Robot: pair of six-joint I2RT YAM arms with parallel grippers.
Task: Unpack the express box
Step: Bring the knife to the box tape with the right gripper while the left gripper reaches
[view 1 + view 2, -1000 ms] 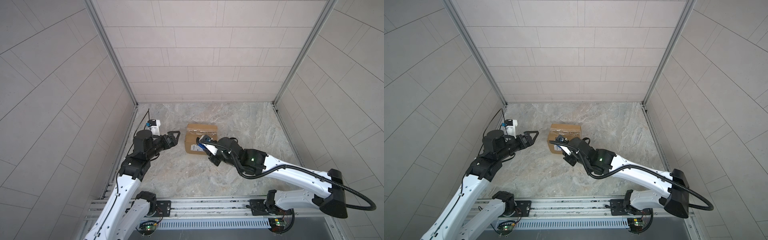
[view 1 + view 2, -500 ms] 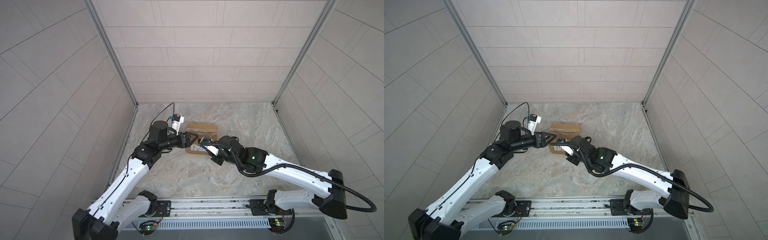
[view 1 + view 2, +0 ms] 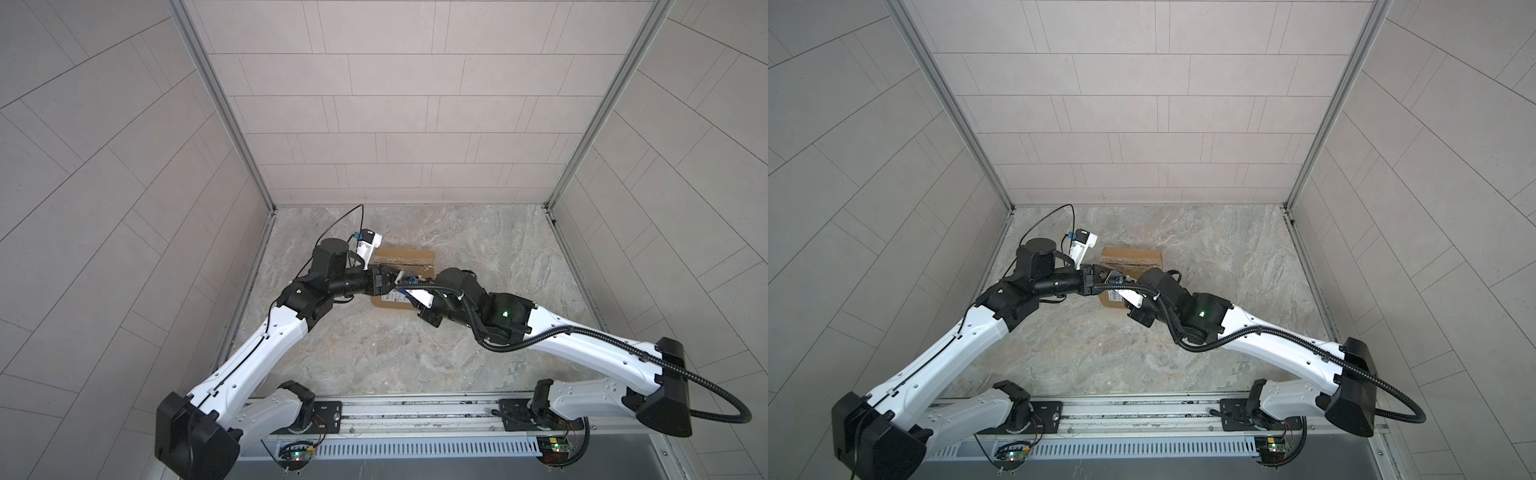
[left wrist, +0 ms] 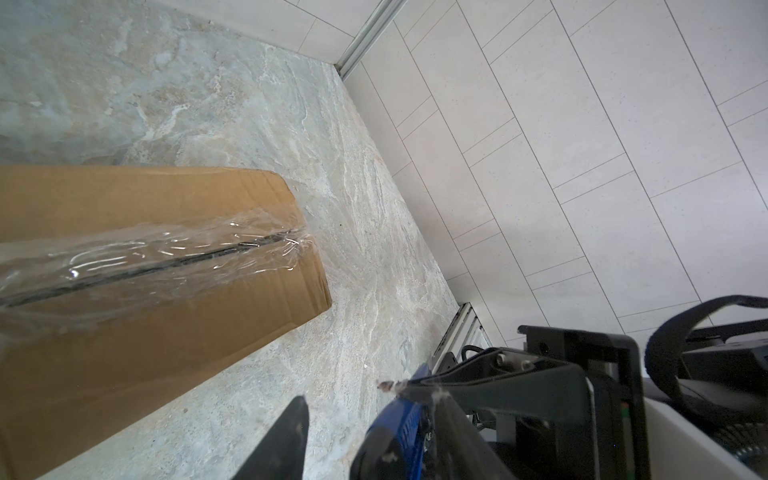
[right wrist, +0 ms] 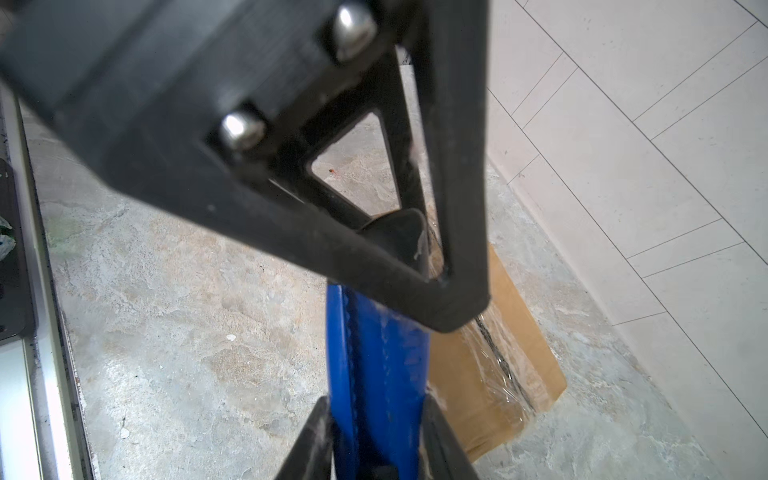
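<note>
The express box (image 3: pixel 409 255) sits on the floor (image 3: pixel 457 357) near the back, its long axis and taped seam running left to right. The right pincer (image 5: pixel 374 409) clenches a blue utility knife (image 5: pixel 374 345). The left pincer (image 3: pixel 394 283) straddles the knife's far end, and I cannot tell whether it grips.

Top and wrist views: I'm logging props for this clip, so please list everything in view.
express box: one, brown, clear-taped seam, on the floor, back of centre.
shipping label: one, white, box's near side.
utility knife: one, blue, above the box's near edge.
floor: one, grey-beige marble look, beneath all.
walls: three, pale tiled, around the floor.
left gripper: one, black, jaws around the knife's end, grip unclear.
right gripper: one, black, jaws shut on the knife.
</note>
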